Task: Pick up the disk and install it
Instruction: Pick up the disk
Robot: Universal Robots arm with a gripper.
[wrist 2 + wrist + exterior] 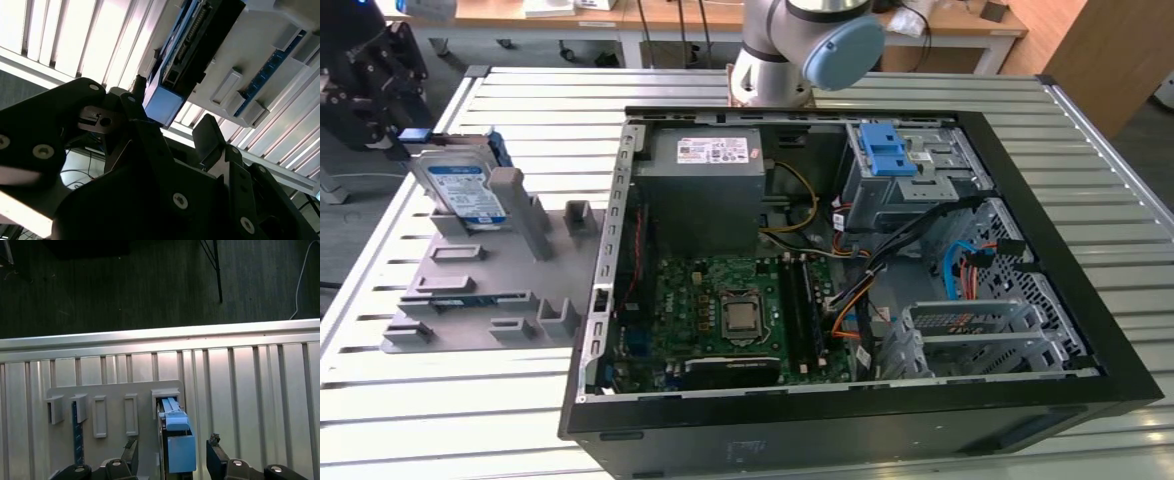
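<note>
Disk stands on edge in the grey holder, far at the exterior view's left. Your gripper flanks it, jaws spread and apparently not touching. Expect it to be dense, rigid and shock-sensitive, so pinch its flat faces squarely.

A slatted metal table is seen across most of the exterior view. Two things are carried directly on it. A grey fixture plate w/ raised slots is laid flat at mid-left of the frame. An open black PC case is laid on its side, from centre to right of the frame. Plate and case are placed just beside each other. Slats and plate are shown also in the first wrist view.
</note>
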